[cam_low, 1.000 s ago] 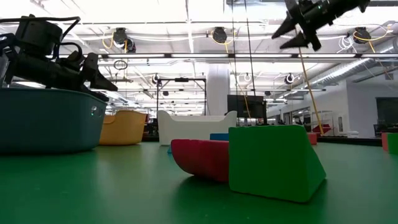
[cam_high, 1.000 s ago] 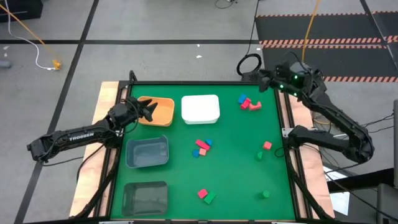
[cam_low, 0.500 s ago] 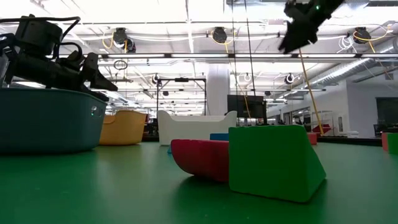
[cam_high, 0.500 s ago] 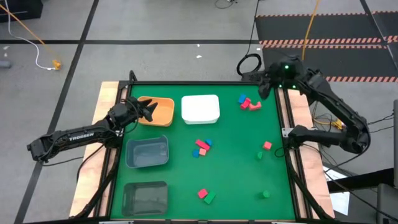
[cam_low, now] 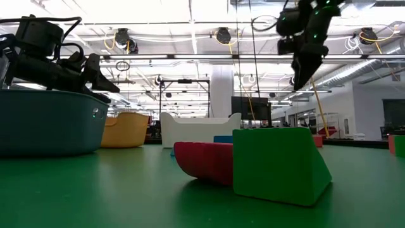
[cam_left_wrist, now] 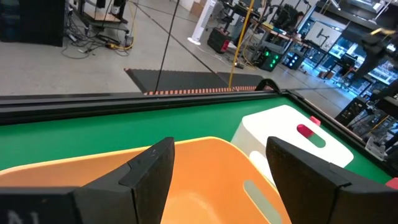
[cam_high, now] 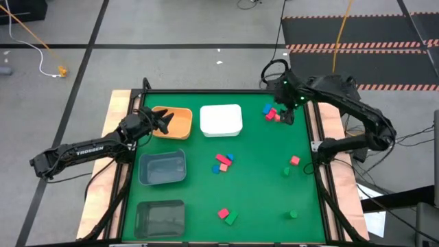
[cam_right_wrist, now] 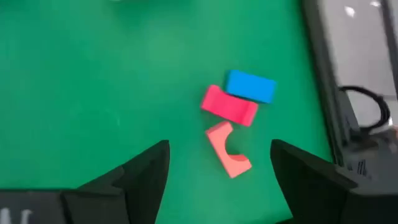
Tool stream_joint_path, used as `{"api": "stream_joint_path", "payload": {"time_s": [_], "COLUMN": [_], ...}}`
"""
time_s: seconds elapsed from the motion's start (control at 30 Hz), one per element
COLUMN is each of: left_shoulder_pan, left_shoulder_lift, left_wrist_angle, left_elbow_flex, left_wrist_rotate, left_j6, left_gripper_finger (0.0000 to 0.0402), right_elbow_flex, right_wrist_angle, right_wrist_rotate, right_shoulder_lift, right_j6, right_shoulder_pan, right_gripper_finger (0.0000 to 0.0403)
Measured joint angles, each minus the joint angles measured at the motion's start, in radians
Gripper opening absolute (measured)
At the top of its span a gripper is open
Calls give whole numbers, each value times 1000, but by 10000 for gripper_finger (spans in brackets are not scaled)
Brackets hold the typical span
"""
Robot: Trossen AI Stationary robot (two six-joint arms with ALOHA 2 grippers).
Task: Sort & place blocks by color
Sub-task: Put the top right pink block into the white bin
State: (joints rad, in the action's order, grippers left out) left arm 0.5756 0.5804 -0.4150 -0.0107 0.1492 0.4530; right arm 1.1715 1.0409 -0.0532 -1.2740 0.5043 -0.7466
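My right gripper (cam_high: 288, 116) hangs open in the air over the table's far right corner, fingers pointing steeply down. Under it lie a blue block (cam_right_wrist: 250, 86), a red block (cam_right_wrist: 229, 106) and a notched pink block (cam_right_wrist: 227, 149), flat on the green mat; the fingers touch none of them. More blocks lie mid-table (cam_high: 223, 162), at the right (cam_high: 294, 160) and near the front (cam_high: 228, 216). My left gripper (cam_high: 164, 122) waits open above the orange bin (cam_high: 180, 123).
A white bin (cam_high: 221, 120) stands right of the orange one. A blue-grey bin (cam_high: 162, 168) and a dark grey bin (cam_high: 160, 216) stand along the left side. A black rail (cam_high: 317, 137) borders the mat at the right, close to my right arm.
My right gripper has swung from the far right corner toward the near edge and down, over the blue, red and pink blocks. It has tipped from nearly level to pointing steeply down and has rolled about its own axis. The blocks have not moved.
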Motion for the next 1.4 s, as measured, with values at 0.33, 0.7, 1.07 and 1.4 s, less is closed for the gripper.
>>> {"api": "stream_joint_path", "payload": {"time_s": [0.33, 0.7, 1.07, 1.4], "left_shoulder_pan": [0, 0, 0, 0], "left_shoulder_lift": [0, 0, 0, 0], "left_wrist_angle": [0, 0, 0, 0], "left_elbow_flex": [0, 0, 0, 0], "left_wrist_rotate": [0, 0, 0, 0], "left_j6": [0, 0, 0, 0], "left_gripper_finger": [255, 255, 255, 255], "right_elbow_flex": [0, -161, -336, -339], "right_wrist_angle": [4, -56, -192, -252], "right_wrist_rotate": [7, 216, 473, 445], "right_shoulder_lift": [-171, -275, -268, -167], "right_j6": [174, 190, 65, 167], "right_shoulder_pan": [19, 22, 39, 137], "right_gripper_finger": [255, 247, 247, 247]}}
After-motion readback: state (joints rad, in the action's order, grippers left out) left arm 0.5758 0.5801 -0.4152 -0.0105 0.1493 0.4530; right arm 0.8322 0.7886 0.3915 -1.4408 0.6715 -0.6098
